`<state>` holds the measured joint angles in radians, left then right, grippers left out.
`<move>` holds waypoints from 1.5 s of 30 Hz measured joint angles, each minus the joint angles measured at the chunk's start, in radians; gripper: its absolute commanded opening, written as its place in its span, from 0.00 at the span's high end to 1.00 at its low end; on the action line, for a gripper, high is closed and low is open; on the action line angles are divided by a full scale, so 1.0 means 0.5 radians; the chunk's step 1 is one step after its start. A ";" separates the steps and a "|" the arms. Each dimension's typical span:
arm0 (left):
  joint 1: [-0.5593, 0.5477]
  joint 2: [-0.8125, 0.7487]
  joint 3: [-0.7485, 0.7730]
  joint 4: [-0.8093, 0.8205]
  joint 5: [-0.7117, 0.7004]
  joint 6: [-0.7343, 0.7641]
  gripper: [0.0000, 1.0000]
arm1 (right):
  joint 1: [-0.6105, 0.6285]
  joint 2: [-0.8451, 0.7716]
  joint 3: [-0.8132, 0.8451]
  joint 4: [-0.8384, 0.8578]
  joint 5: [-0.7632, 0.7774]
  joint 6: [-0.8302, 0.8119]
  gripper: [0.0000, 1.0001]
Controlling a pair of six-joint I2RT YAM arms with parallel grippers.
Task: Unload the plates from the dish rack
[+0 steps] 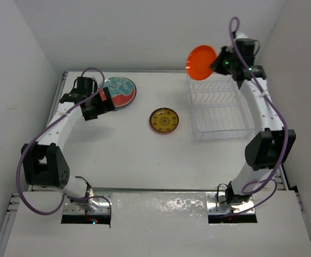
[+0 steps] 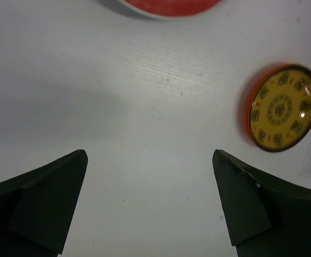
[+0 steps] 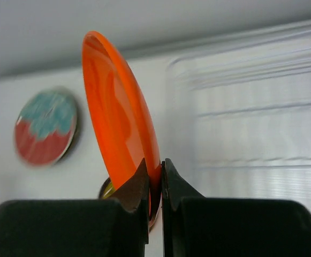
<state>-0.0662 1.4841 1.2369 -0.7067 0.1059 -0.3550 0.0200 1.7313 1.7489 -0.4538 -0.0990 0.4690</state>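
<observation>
My right gripper (image 3: 155, 176) is shut tight on the rim of an orange plate (image 3: 118, 118). The plate stands on its edge and leans a little to one side. I hold it up in the air, near the far left corner of the dish rack (image 1: 219, 110). The rack is white wire with a clear tray under it. It sits on the right side of the table (image 1: 128, 155).

My left gripper (image 2: 149, 158) is wide apart and has nothing in it. It hangs over the bare table, just beside the red plate (image 1: 120, 91). That plate has a blotchy teal middle and lies flat at the far left of the table.

A plate with a yellow middle (image 1: 166, 120) and an orange rim lies flat too. It is between the red plate and the rack and touches neither one.
</observation>
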 measured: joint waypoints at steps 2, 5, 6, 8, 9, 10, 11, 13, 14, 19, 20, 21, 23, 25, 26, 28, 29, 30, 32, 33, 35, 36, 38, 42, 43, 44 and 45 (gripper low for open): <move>0.000 -0.040 0.047 -0.011 -0.119 -0.054 0.00 | 0.194 0.045 -0.043 -0.025 -0.139 0.008 0.98; 0.000 -0.127 0.099 -0.012 -0.244 -0.120 0.00 | 0.524 0.155 -0.211 -0.097 -0.305 0.005 0.98; 0.000 -0.150 0.108 -0.010 -0.262 -0.133 0.00 | 0.607 0.194 -0.272 -0.119 -0.352 0.005 0.98; 0.000 -0.190 0.117 -0.002 -0.276 -0.148 0.00 | 0.716 0.266 -0.386 -0.170 -0.408 0.005 0.98; 0.000 -0.199 0.117 0.001 -0.275 -0.153 0.00 | 0.740 0.305 -0.433 -0.204 -0.433 0.005 0.98; 0.000 -0.202 0.117 0.001 -0.270 -0.153 0.00 | 0.742 0.340 -0.455 -0.237 -0.443 0.002 0.99; 0.000 -0.202 0.114 0.002 -0.261 -0.153 0.00 | 0.733 0.381 -0.456 -0.273 -0.447 -0.005 0.99; 0.000 -0.202 0.101 0.001 -0.235 -0.153 0.00 | 0.697 0.459 -0.436 -0.305 -0.449 -0.031 0.98; 0.000 -0.202 0.094 0.001 -0.217 -0.153 0.00 | 0.679 0.498 -0.417 -0.317 -0.447 -0.042 0.97; 0.000 -0.202 0.079 -0.001 -0.156 -0.142 0.00 | 0.632 0.565 -0.386 -0.333 -0.414 -0.079 0.94; 0.000 -0.203 0.079 -0.001 -0.150 -0.138 0.00 | 0.632 0.565 -0.377 -0.343 -0.407 -0.081 0.88; 0.000 -0.204 0.078 0.000 -0.141 -0.136 0.00 | 0.634 0.565 -0.363 -0.348 -0.402 -0.085 0.79; 0.000 -0.209 0.076 -0.001 -0.126 -0.127 0.00 | 0.634 0.565 -0.322 -0.361 -0.397 -0.074 0.54; 0.000 -0.214 0.076 -0.002 -0.114 -0.118 0.00 | 0.636 0.580 -0.244 -0.375 -0.394 -0.067 0.01; 0.000 -0.217 0.076 -0.001 -0.108 -0.108 0.00 | 0.636 0.594 -0.195 -0.379 -0.397 -0.082 0.01; 0.000 -0.222 0.076 -0.002 -0.105 -0.089 0.00 | 0.636 0.613 -0.115 -0.391 -0.385 -0.095 0.01; 0.000 -0.224 0.076 -0.004 -0.106 -0.079 0.00 | 0.636 0.613 -0.089 -0.412 -0.371 -0.102 0.01; 0.000 -0.224 0.076 -0.010 -0.116 -0.068 0.00 | 0.636 0.613 -0.061 -0.446 -0.346 -0.111 0.01; 0.000 -0.224 0.092 -0.056 -0.157 -0.037 0.00 | 0.636 0.613 0.018 -0.545 -0.249 -0.159 0.01; 0.000 -0.223 0.116 -0.097 -0.198 -0.027 0.00 | 0.636 0.613 0.076 -0.613 -0.185 -0.186 0.01; 0.000 -0.222 0.190 -0.168 -0.293 -0.015 0.00 | 0.636 0.594 0.169 -0.722 -0.056 -0.247 0.01; 0.000 -0.222 0.245 -0.202 -0.362 -0.016 0.00 | 0.636 0.562 0.189 -0.760 0.014 -0.275 0.01; 0.000 -0.224 0.341 -0.234 -0.495 -0.018 0.00 | 0.636 0.430 0.170 -0.832 0.142 -0.316 0.01; 0.000 -0.286 0.381 -0.259 -0.741 -0.015 0.00 | 0.636 -0.134 -0.156 -0.842 0.377 -0.364 0.01; 0.000 -0.321 0.359 -0.260 -0.790 -0.013 0.00 | 0.636 -0.282 -0.224 -0.856 0.426 -0.365 0.01; -0.001 -0.362 0.327 -0.257 -0.826 -0.009 0.00 | 0.634 -0.442 -0.294 -0.847 0.475 -0.365 0.01; -0.001 -0.413 0.287 -0.256 -0.852 -0.005 0.00 | 0.633 -0.594 -0.362 -0.848 0.522 -0.365 0.01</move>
<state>-0.0666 1.2778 1.3804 -0.8345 -0.3202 -0.3573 0.3367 1.4345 1.5681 -0.8780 0.1619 0.2863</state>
